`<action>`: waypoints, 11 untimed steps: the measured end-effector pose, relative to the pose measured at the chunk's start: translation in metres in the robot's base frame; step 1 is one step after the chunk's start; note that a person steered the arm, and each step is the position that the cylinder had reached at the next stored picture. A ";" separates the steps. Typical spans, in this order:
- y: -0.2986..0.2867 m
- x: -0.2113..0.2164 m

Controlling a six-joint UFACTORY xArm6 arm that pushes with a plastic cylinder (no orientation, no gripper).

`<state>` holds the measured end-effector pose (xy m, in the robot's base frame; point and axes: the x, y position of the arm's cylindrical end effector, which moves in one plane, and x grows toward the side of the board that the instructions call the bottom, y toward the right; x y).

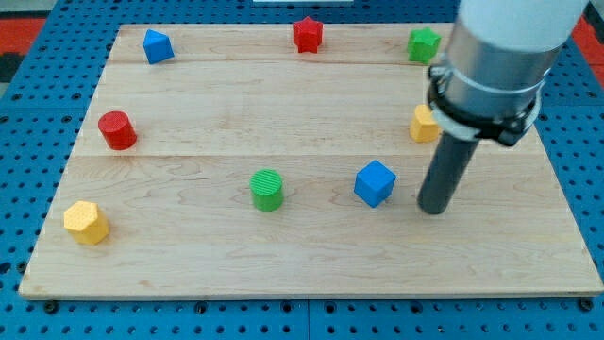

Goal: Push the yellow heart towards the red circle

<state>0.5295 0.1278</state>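
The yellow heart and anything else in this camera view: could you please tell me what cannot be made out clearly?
- Yellow block by the view's right: the arm's collar covers part of it, at its right side, so its heart shape cannot be confirmed.
- Arm body: cut off by the view's top edge.
- My tip shows fully, right of the blue cube, apart from it.

place: looks like a robotics lab bench, not anyone's home
base: blue perforated board (pixel 28 38) with a regular hole grid, all around the worktop
worktop: pale wooden worktop (pixel 311 255) sitting on that board
props: small coloured plastic blocks scattered on the worktop
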 end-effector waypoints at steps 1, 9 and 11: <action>-0.041 0.001; -0.343 0.077; -0.367 0.026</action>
